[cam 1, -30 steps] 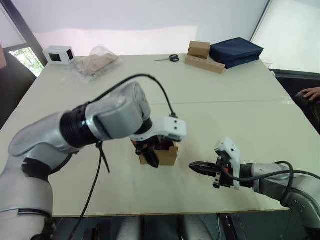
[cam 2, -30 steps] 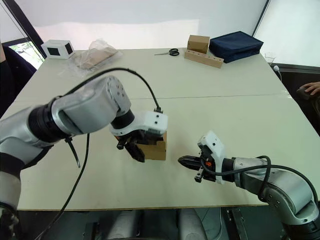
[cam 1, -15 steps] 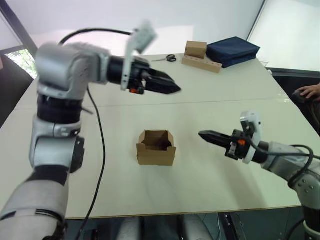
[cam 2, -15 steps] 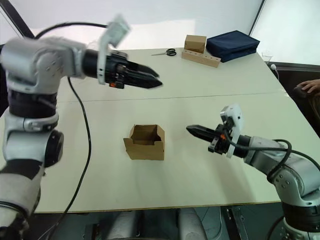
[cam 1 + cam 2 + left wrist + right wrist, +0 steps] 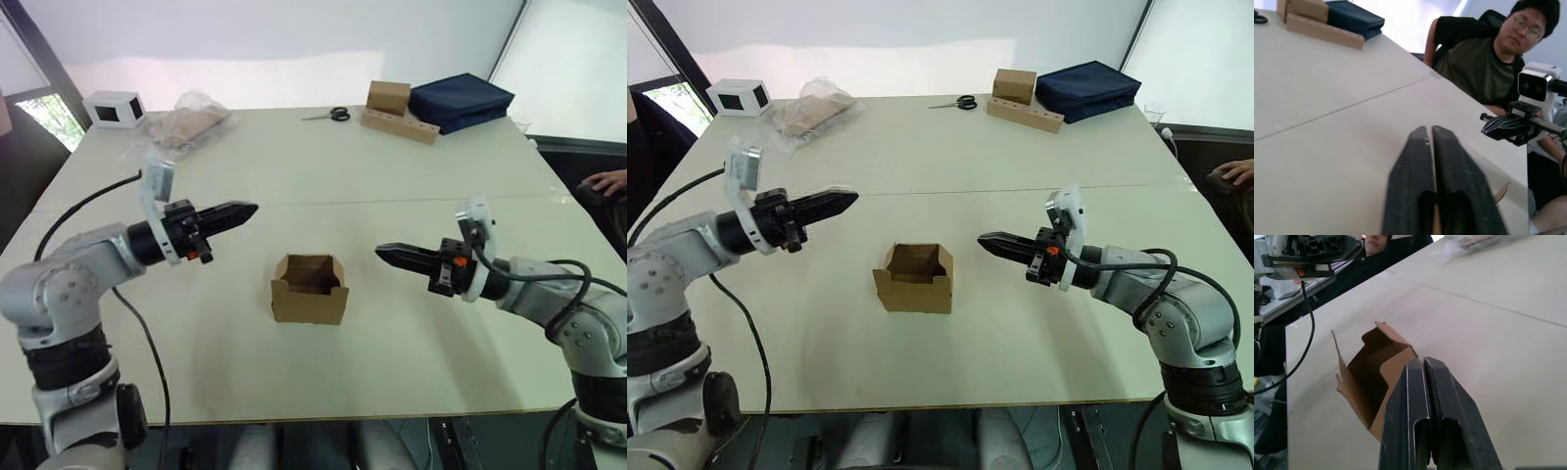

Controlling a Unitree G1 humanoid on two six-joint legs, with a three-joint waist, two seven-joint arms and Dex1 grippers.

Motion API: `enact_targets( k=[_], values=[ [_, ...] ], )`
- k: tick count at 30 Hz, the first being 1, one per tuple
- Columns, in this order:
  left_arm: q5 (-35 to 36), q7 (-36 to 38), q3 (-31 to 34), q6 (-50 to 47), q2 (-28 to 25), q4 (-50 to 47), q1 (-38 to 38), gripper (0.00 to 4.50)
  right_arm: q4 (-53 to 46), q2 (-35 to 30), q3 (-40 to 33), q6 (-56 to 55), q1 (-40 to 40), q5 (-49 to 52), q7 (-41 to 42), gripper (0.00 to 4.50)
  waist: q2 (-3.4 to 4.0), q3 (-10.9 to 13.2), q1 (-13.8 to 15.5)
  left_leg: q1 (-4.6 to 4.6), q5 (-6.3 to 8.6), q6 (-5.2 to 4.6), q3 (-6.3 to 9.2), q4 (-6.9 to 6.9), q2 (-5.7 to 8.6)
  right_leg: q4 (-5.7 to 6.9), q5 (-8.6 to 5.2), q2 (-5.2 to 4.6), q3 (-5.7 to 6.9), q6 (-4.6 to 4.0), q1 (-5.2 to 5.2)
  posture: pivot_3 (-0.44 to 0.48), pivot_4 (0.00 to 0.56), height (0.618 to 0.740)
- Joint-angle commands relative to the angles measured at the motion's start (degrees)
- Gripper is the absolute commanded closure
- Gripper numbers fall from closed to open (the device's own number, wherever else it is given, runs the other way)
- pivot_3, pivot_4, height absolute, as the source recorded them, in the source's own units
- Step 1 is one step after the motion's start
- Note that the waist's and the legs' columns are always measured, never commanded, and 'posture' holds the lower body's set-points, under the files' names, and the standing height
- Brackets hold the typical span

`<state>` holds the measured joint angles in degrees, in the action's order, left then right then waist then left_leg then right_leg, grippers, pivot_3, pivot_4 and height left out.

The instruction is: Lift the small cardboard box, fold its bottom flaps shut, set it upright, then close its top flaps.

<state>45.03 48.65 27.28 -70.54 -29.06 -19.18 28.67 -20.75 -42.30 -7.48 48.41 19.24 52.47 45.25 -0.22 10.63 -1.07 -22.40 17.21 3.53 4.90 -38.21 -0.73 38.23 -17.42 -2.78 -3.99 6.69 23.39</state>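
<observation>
The small cardboard box (image 5: pixel 309 288) sits upright on the tabletop (image 5: pixel 392 166), top flaps (image 5: pixel 917 257) open, between both grippers (fingers pressed together, empty).

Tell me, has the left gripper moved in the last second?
Yes. The left gripper was down at the small cardboard box; now it hangs away from it on the robot's left, shut, above the table.

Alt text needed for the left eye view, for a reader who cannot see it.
A small cardboard box sits upright with its top open on a pale table, untouched. The left gripper and right gripper point toward each other from either side, fingers shut and empty. Scissors, a navy bag and a white box lie along the far edge.
</observation>
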Motion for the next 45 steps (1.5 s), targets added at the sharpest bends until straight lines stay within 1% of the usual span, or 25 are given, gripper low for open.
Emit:
enact_targets(
  k=[1, 5, 7, 13, 20, 27, 36, 42, 45],
  values=[
    [2.90, -0.06, 0.67, 2.48, -2.44, -3.78, -4.36, 4.48, -3.33, -1.86, 1.43, 0.12, 0.71, -0.85, 2.16, 4.50, 0.00, 0.00, -0.01, 0.00, 0.01, -0.01, 0.00, 0.01, 0.00, 0.00, 0.00, 0.01, 0.00, 0.00, 0.00, 0.000, 0.150, 0.740],
    [4.58, 1.44, -1.94, 3.07, -5.97, -4.68, -8.74, 4.48, -4.78, -2.17, 3.47, -0.57, 0.82, -2.51, 2.75, 4.50, -0.01, 0.00, 0.14, 0.00, 0.04, -0.07, 0.01, 0.01, -0.01, -0.01, 0.00, 0.02, 0.01, 0.00, 0.00, 0.000, 0.150, 0.740],
    [3.54, 1.55, -4.46, 5.06, -7.16, -4.11, -9.57, 4.48, -5.13, -1.65, 4.52, -1.11, 1.26, -3.53, 2.85, 4.50, -0.01, 0.00, 0.23, 0.00, 0.05, -0.08, 0.01, 0.01, 0.00, 0.00, 0.00, 0.00, 0.01, 0.00, -0.02, 0.000, 0.150, 0.740],
    [1.04, 1.31, -11.61, 10.67, -7.85, -3.20, -8.96, 4.48, -4.65, 0.07, 7.51, -3.01, 2.93, -6.91, 2.57, 4.50, -0.01, 0.00, 0.12, 0.00, 0.05, -0.08, 0.01, 0.03, 0.00, -0.02, 0.00, 0.01, 0.01, -0.01, -0.02, 0.000, 0.150, 0.740],
    [-1.25, 1.45, -16.91, 15.37, -8.30, -0.93, -8.07, 4.48, -3.06, 2.96, 10.83, -5.76, 4.70, -12.39, 1.65, 4.50, -0.01, 0.00, 0.08, 0.01, 0.05, -0.08, 0.01, 0.04, -0.01, -0.03, 0.00, 0.03, 0.01, -0.01, 0.00, 0.000, 0.150, 0.740],
    [-2.18, 1.68, -20.03, 18.02, -8.30, -0.02, -8.61, 4.48, -2.77, 5.17, 12.85, -6.54, 5.22, -14.79, 1.89, 4.50, -0.01, 0.00, 0.07, 0.01, 0.05, -0.08, 0.01, 0.04, -0.01, -0.03, 0.00, 0.03, 0.01, -0.01, 0.00, 0.000, 0.150, 0.740],
    [-2.84, 1.13, -22.80, 19.09, -8.42, -1.16, -9.32, 4.48, -2.30, 6.26, 14.26, -7.24, 4.17, -17.12, 2.55, 4.50, -0.01, 0.00, 0.03, 0.01, 0.07, -0.12, 0.01, 0.05, -0.01, -0.03, 0.00, 0.03, 0.01, -0.01, 0.00, 0.000, 0.150, 0.740],
    [-5.95, 0.29, -25.74, 20.41, -9.19, -1.23, -10.24, 4.48, -1.04, 6.89, 16.22, -8.35, 3.65, -20.16, 2.71, 4.50, -0.01, 0.00, 0.02, 0.01, 0.07, -0.13, 0.02, 0.06, -0.01, -0.03, 0.00, 0.04, 0.01, -0.01, 0.01, 0.000, 0.150, 0.740],
    [-6.52, 0.23, -26.07, 20.93, -9.30, -0.63, -10.10, 4.48, -0.15, 6.86, 17.43, -8.93, 3.84, -21.94, 2.83, 4.50, -0.01, 0.00, 0.08, 0.01, 0.08, -0.14, 0.02, 0.06, 0.00, -0.03, 0.00, 0.03, 0.01, -0.01, 0.00, 0.000, 0.150, 0.740]
  ],
)
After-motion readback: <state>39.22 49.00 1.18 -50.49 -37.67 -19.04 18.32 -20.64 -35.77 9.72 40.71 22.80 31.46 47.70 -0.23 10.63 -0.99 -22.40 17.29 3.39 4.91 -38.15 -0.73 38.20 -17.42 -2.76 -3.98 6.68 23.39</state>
